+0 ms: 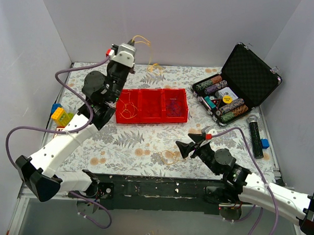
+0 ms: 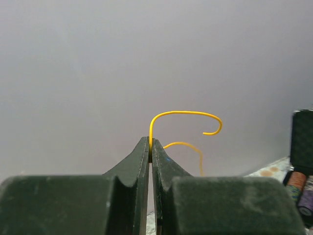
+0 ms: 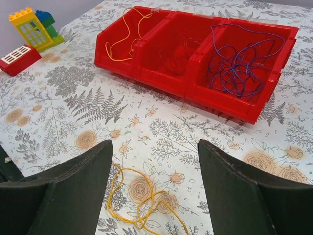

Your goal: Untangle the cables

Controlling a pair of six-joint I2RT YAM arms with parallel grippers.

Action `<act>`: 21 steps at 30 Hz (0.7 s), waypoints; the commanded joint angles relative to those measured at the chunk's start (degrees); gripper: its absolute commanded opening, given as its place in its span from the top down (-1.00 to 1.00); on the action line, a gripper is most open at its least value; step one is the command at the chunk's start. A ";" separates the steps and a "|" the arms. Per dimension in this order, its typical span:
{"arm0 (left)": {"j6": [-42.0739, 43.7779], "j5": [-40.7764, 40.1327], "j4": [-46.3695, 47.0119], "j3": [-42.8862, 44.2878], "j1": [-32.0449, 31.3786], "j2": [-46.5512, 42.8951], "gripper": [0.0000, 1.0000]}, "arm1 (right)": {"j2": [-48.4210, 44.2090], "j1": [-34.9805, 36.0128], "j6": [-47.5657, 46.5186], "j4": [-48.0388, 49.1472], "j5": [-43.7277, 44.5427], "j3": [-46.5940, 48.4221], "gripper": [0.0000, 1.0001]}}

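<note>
Cables (image 3: 234,71) lie across our floral tabletop (image 3: 63,112): we see purple and yellow ones in the red tray (image 3: 161,81), a yellow tangle (image 3: 141,215) just beside our spread right hand (image 3: 154,144), and one yellow strand (image 2: 186,113) pinched in our raised left hand (image 2: 150,142).

- Light: bright, diffuse, even in all views; no glare on the table (image 1: 145,143).
- Top view: sharp; faint soft shadows beneath the arms (image 1: 67,139).
- Left wrist: left hand (image 2: 150,141) dark, slightly soft near the lens; yellow wire (image 2: 186,113) above its tips crisp against flat grey wall (image 2: 73,73).
- Right wrist: right hand (image 3: 155,147) blurred; red bins (image 3: 161,81) beyond it sharp.
</note>
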 commanded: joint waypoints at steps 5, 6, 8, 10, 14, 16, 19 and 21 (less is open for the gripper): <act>-3.87 -0.63 3.15 -6.44 7.33 -0.56 1.00 | -2.02 0.13 0.84 -0.21 1.49 0.57 -0.57; -4.48 -0.37 2.72 -7.23 8.55 -0.56 1.00 | -2.11 0.13 0.93 -0.48 1.49 0.57 -0.57; -5.88 0.07 1.75 -8.81 10.67 -0.30 1.00 | -2.55 0.13 0.93 -0.83 1.41 0.65 -0.57; -6.68 1.20 1.39 -11.09 12.60 -0.30 1.00 | -2.81 0.13 0.93 -1.09 1.32 0.66 -0.57; -7.12 1.83 1.84 -15.40 15.50 -0.04 1.00 | -3.08 0.13 0.84 -1.89 1.58 1.27 -0.56; -7.12 2.18 2.36 -17.60 16.47 0.32 1.00 | -3.43 0.13 0.75 -2.50 1.75 1.53 -0.56; -7.29 2.44 2.98 -20.41 17.79 1.02 1.00 | -4.13 0.13 0.75 -3.55 2.19 1.53 -0.55; -8.00 3.14 2.10 -21.21 18.50 1.89 1.00 | -4.74 0.13 0.84 -4.08 2.37 1.53 -0.55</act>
